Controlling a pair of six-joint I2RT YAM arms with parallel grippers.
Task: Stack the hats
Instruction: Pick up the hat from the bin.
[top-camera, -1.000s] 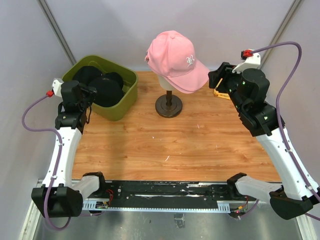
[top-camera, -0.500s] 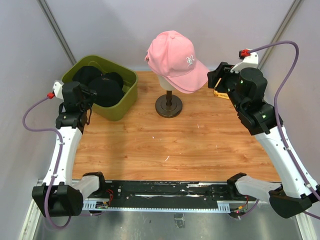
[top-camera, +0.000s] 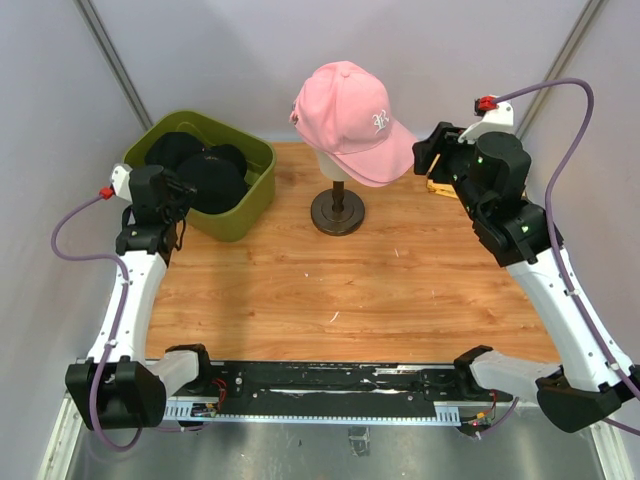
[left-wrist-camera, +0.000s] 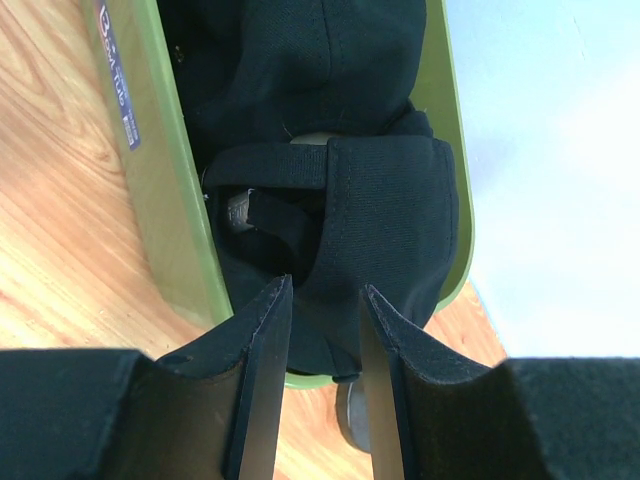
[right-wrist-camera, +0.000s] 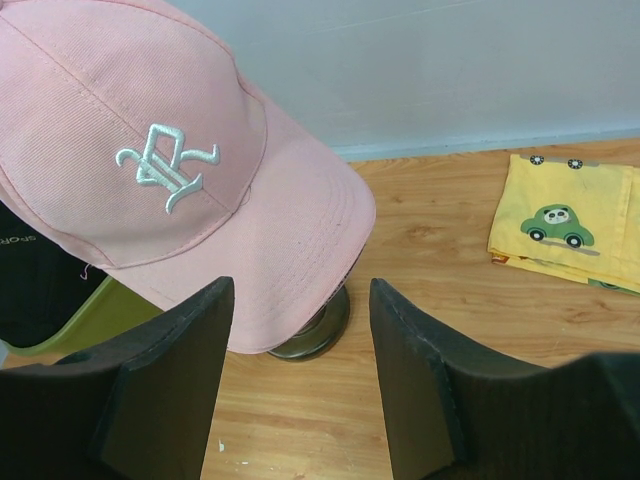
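On your left, the left gripper (left-wrist-camera: 322, 288) hangs over the near end of the olive bin (top-camera: 255, 190), its fingers (left-wrist-camera: 268, 350) parted by a narrow gap with nothing between them. Only black caps (top-camera: 205, 170) show in the bin, heaped loosely, and the one right under the fingers shows its rear strap and opening. You look to be at the pick-up step, so next you would need to drop straight down and close on a firm fold of that cap, clear of the bin wall. At the centre, the pink cap (top-camera: 350, 115) sits on the mannequin head (top-camera: 335, 163), which looks like the place to stack. On your right, the right gripper (right-wrist-camera: 300, 285) faces the pink brim with its fingers (right-wrist-camera: 170, 390) partly open, near it but not touching, well placed to steady it. A folded yellow cloth (right-wrist-camera: 565, 220) lies on the table beyond.
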